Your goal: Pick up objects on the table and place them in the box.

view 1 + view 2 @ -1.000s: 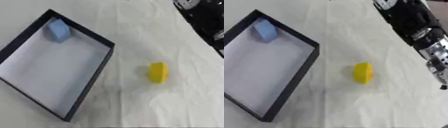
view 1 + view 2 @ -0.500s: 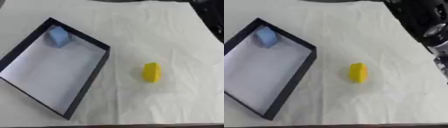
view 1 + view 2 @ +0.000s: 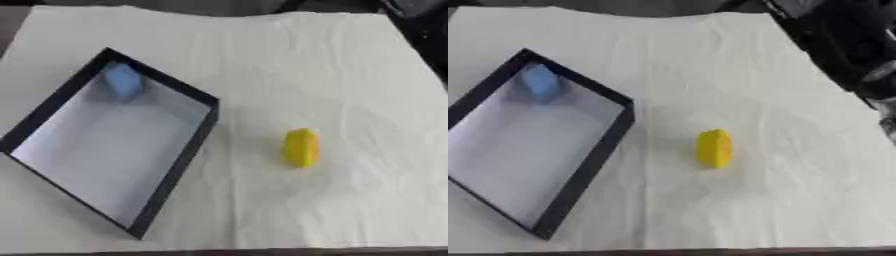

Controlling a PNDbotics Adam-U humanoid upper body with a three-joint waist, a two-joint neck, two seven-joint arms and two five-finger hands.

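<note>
now my right arm [image 3: 846, 45] shows far right of the box [image 3: 179, 165], its hand unseen. yellow piece [image 3: 301, 147] lies right of the box, blue piece [image 3: 122, 82] in its far corner.

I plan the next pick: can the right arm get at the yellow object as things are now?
Probably yes: the yellow object lies alone on the white cloth, apart from the box, and nothing stands between it and the right arm.
</note>
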